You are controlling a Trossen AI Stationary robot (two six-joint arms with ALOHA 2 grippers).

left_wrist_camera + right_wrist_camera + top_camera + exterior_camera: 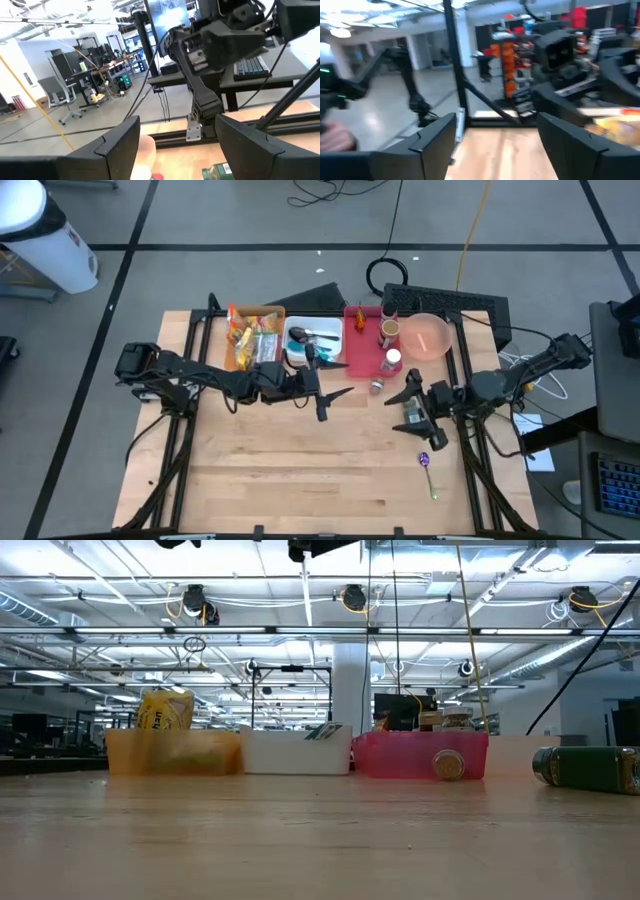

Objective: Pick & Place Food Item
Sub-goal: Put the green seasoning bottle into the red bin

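Observation:
A dark green bottle (412, 418) lies on its side on the table at the right; it also shows in the low view (588, 768) and the left wrist view (220, 171). My right gripper (404, 402) hangs open and empty above it, its fingers (437, 137) apart with nothing between them. My left gripper (336, 402) is open and empty above the table's middle, in front of the white bin (312, 340). Its fingers (117, 145) point toward the right arm. A small jar (377, 387) lies in front of the red bin (362, 350).
An orange bin (250, 335) with yellow snack packs, the white bin and the red bin stand in a row at the far edge. A pink bowl (428, 337) is beside them. A purple-headed stick (427, 465) lies near the right front. The near half of the table is bare wood.

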